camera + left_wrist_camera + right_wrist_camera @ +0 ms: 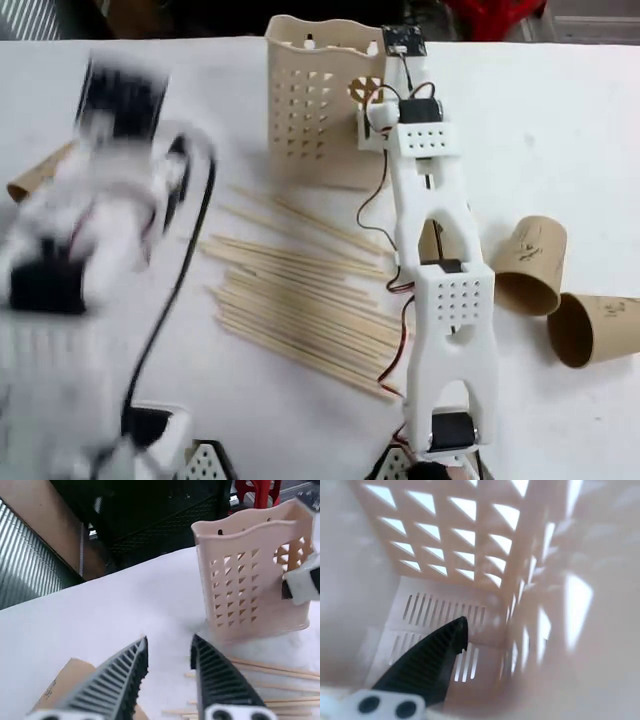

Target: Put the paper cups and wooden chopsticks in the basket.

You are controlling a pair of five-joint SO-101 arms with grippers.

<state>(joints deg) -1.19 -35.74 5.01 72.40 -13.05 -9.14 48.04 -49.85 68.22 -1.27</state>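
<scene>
Right gripper [375,100] down in the tall beige perforated plastic basket [300,110]; its grip cannot be told.
Left gripper [169,640] partly open, empty, by a brown paper cup [65,680].

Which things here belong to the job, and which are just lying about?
Job: basket; wooden chopsticks; paper cup; second cup beside it; third cup across the chopsticks.
Not the job: black cable; red frame behind the table.

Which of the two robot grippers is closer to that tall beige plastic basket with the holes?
Right. The right gripper is inside the beige perforated plastic basket, above its slotted floor. The left gripper is apart from it, open over the white table, near a brown paper cup.
</scene>
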